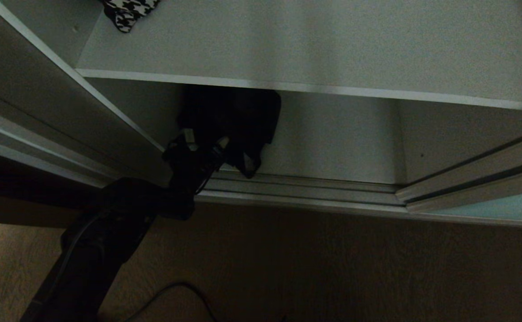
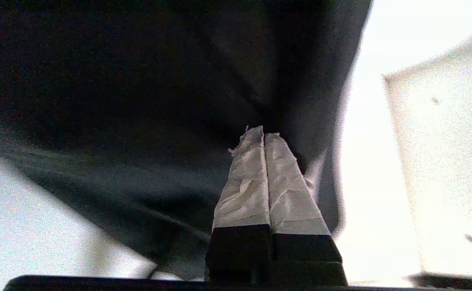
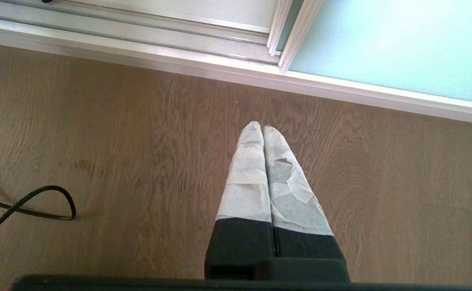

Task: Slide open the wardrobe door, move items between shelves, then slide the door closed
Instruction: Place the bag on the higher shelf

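Black fabric bundle (image 1: 231, 118) pinched in left claw (image 1: 205, 139)

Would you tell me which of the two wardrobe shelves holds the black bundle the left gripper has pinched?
The lower shelf: the black fabric bundle sits there, pinched by the left gripper. The upper shelf carries only a houndstooth cloth.
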`<state>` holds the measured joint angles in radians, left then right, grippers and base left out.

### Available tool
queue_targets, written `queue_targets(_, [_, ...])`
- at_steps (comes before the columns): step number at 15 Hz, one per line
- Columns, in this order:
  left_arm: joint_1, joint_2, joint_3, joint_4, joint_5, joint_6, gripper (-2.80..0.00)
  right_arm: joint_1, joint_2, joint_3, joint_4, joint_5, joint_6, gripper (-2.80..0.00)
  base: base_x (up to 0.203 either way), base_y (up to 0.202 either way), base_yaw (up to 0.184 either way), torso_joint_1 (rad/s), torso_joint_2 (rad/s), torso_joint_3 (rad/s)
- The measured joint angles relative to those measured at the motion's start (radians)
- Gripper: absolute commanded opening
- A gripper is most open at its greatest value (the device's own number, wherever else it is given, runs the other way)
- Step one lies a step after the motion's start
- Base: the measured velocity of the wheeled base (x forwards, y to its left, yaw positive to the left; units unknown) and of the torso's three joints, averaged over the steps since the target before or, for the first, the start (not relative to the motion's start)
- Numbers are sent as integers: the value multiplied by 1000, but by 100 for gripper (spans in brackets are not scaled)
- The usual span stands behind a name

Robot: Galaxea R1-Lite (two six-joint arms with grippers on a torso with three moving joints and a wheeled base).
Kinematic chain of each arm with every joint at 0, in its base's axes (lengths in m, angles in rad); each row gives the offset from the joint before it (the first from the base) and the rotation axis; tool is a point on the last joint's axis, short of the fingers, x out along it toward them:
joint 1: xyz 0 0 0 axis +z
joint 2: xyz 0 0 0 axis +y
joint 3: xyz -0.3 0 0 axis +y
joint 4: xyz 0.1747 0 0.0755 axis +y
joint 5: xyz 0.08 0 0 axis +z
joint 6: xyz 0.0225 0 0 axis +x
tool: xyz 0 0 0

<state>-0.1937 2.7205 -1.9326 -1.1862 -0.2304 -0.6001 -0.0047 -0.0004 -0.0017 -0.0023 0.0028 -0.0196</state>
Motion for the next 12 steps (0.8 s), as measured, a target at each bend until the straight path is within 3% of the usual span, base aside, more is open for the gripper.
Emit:
queue_targets(2, [-24, -6, 0, 3, 6, -1, -280, 0, 0, 0, 0, 0, 0, -280, 0, 0, 0, 0, 0, 0])
queue_targets(3, [-32, -8, 1, 9, 15, 0, -4, 0, 0, 0, 0, 0, 0, -280, 0, 0, 0, 0, 0, 0])
queue_targets(5, [-42, -15, 3, 32, 45, 1, 0, 0, 0, 0, 0, 0, 0, -280, 0, 0, 0, 0, 0, 0])
queue_targets(12, [-62, -30, 32, 22, 47, 0, 0, 0, 0, 0, 0, 0, 0, -280, 0, 0, 0, 0, 0, 0])
